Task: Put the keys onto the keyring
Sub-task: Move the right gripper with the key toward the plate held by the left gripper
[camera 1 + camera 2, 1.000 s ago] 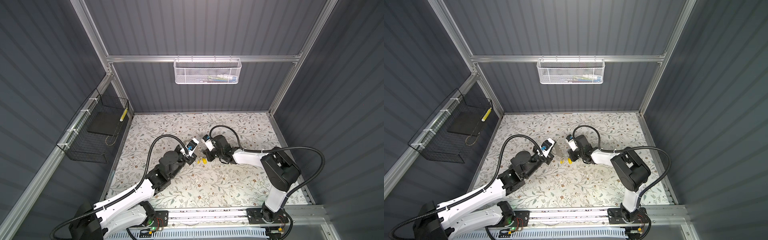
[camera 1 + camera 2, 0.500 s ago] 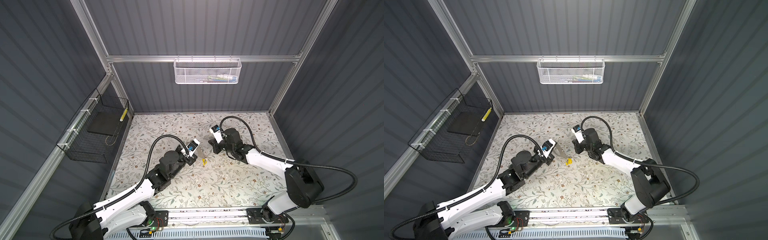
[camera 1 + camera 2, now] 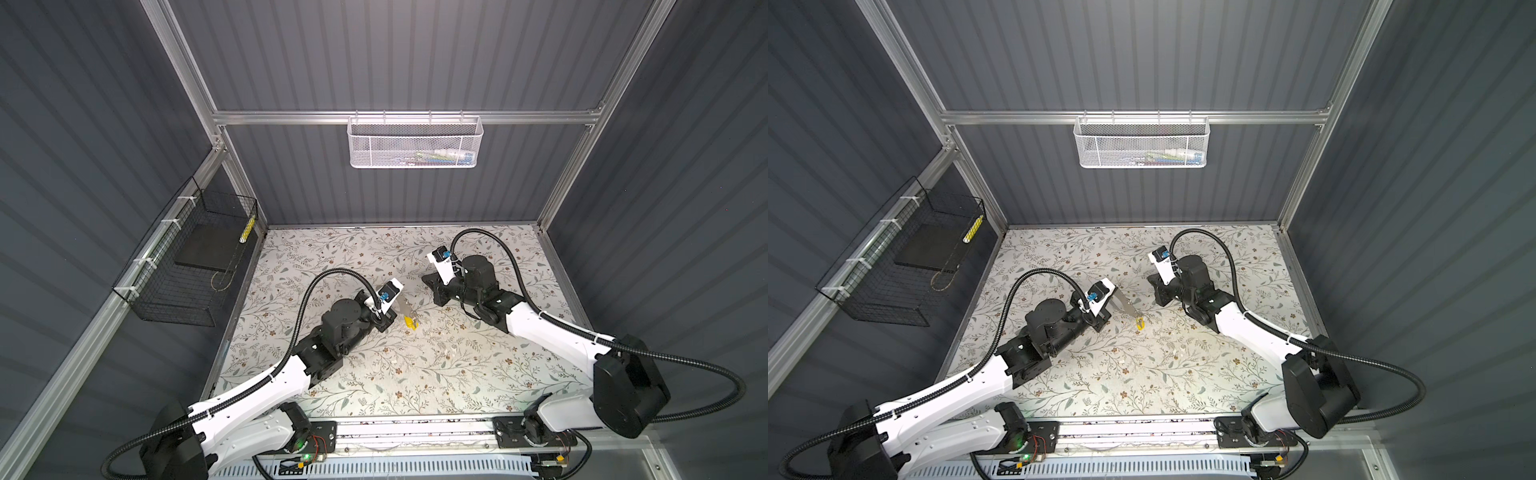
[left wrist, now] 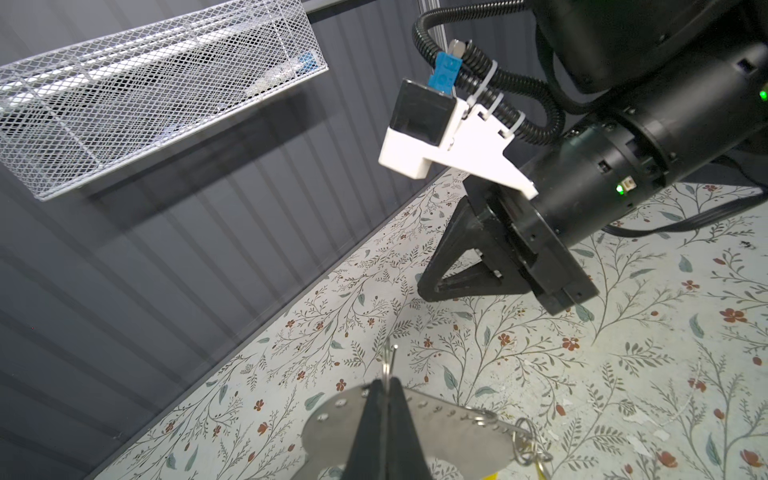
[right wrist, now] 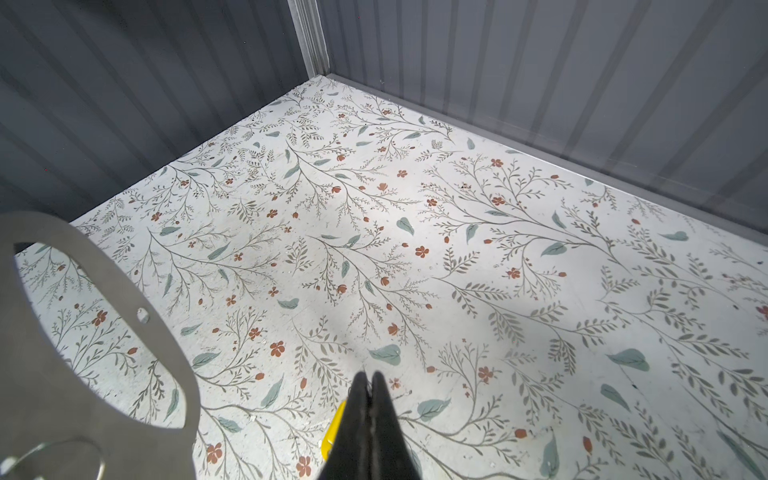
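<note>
My left gripper (image 4: 385, 380) is shut on the keyring (image 4: 449, 428), a flat grey metal plate with a row of small holes, and holds it well above the mat. In both top views the keyring (image 3: 402, 308) (image 3: 1124, 305) juts out from the left gripper (image 3: 394, 302) near the middle. A yellow key (image 3: 410, 322) (image 3: 1139, 323) hangs from wire rings at its far end. My right gripper (image 5: 370, 374) (image 3: 428, 280) is shut, off to the back right of the keyring (image 5: 37, 395). A yellow key (image 5: 333, 428) shows beside its fingers, mostly hidden; I cannot tell if it is gripped.
A white mesh basket (image 3: 413, 143) hangs on the back wall and a black wire basket (image 3: 195, 266) on the left wall. Dark ribbed walls close in the floral mat (image 3: 415, 374) on three sides. The arms' bases sit on the front rail (image 3: 415, 428).
The right gripper has drawn back from the keyring toward the back right, and its elbow has swung out to the right. The left gripper and keyring have stayed put.
</note>
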